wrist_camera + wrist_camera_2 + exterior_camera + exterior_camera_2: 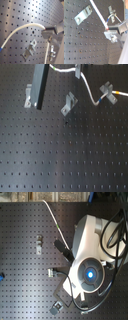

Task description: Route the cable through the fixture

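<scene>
Black perforated breadboard (60, 159), Y-shaped bracket (106, 89)

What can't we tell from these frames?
- Gripper: cut off by the top edge in the first exterior view; open or shut unclear.
- Cable: its grasp point is blurred in both wrist views.
- Fixture: hidden under the arm in the second exterior view.

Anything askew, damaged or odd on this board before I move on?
Nothing stands out. The cable lies loosely curved across the board, passing through the forked bracket, and is undamaged. The fixture stands intact, with the cable through it.
</scene>
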{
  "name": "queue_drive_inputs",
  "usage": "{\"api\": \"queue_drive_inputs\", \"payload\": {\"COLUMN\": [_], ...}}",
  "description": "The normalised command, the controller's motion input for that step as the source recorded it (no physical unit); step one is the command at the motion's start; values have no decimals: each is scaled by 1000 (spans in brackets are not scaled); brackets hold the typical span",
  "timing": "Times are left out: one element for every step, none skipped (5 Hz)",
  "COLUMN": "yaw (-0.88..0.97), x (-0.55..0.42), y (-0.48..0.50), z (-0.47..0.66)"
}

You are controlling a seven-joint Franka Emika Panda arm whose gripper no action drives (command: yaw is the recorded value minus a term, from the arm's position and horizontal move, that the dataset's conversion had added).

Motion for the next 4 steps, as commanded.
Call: {"api": "queue_drive_inputs", "payload": {"yaw": [0, -120, -26, 0], "x": [8, -33, -73, -169], "y": [10, 109, -57, -196], "z": [0, 151, 206, 118]}}
